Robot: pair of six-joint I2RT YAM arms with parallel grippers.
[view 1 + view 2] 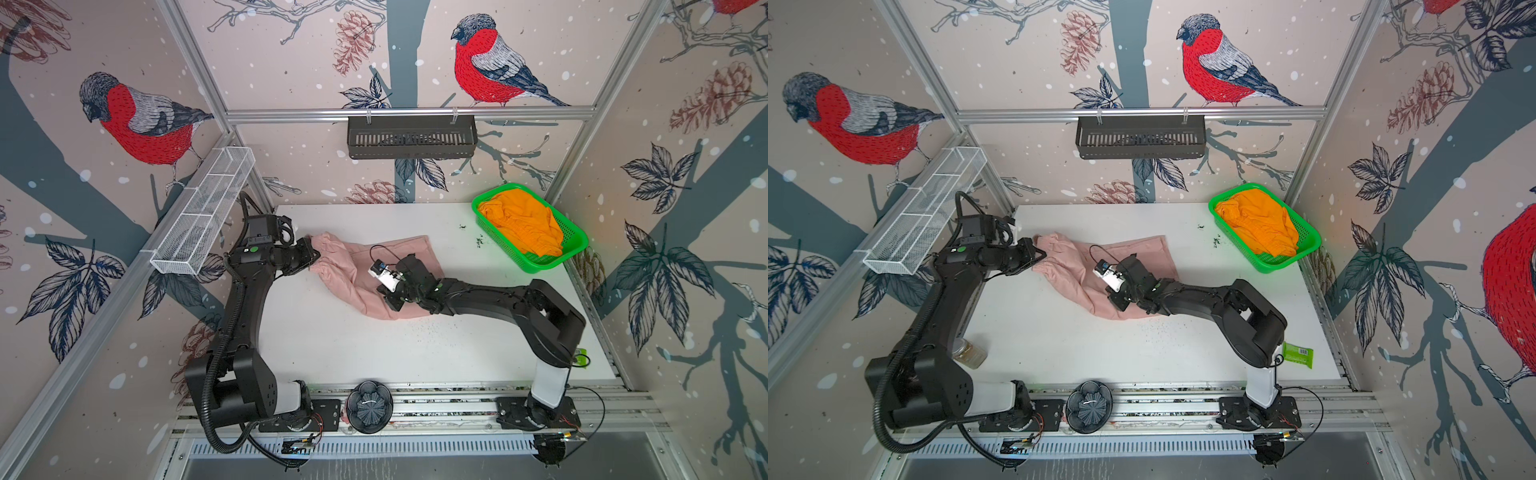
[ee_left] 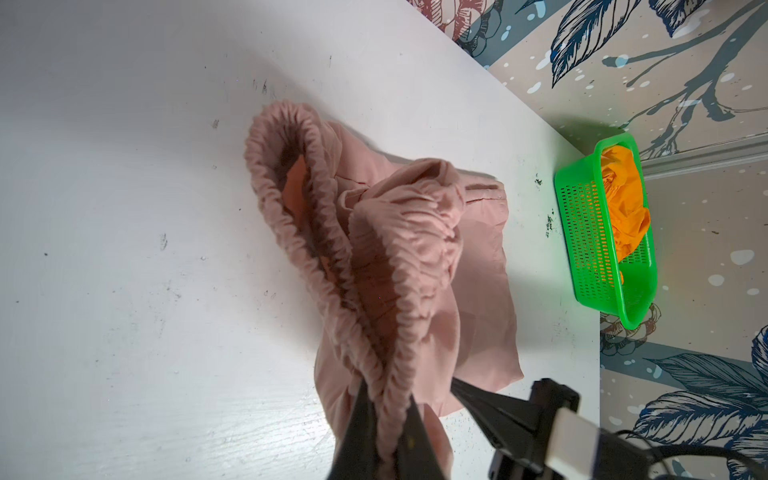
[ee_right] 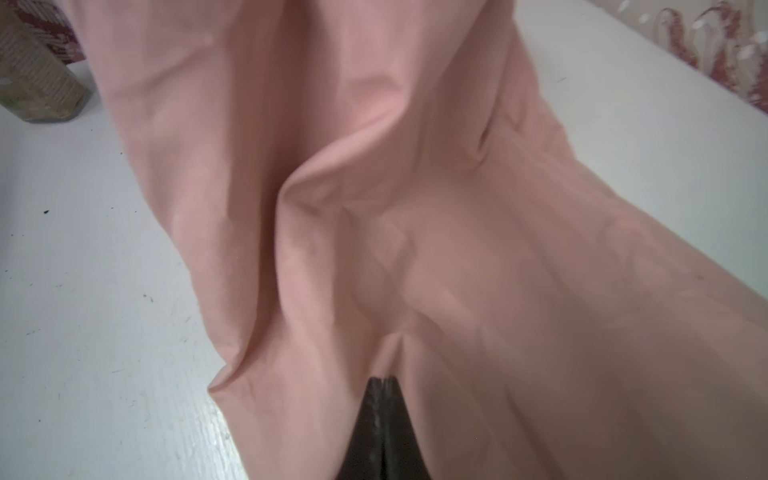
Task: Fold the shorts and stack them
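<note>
The pink shorts (image 1: 357,266) (image 1: 1075,266) lie rumpled on the white table (image 1: 374,353), left of centre. My left gripper (image 1: 313,253) (image 1: 1040,254) (image 2: 388,399) is shut on their gathered waistband (image 2: 395,266) at the left end, and the waist opening gapes. My right gripper (image 1: 392,305) (image 1: 1119,305) (image 3: 383,380) is over the leg part with its tips together. The orange shorts (image 1: 523,224) (image 1: 1258,224) (image 2: 627,208) sit bunched in the green basket (image 1: 548,266) (image 1: 1279,264) (image 2: 590,232) at the back right corner.
A jar (image 1: 969,353) (image 3: 37,91) stands near the left arm's base, and a green packet (image 1: 1298,355) lies by the right arm's base. A dark flower-shaped dish (image 1: 369,405) sits on the front rail. A white wire rack (image 1: 203,212) and a black rack (image 1: 411,137) hang on the walls.
</note>
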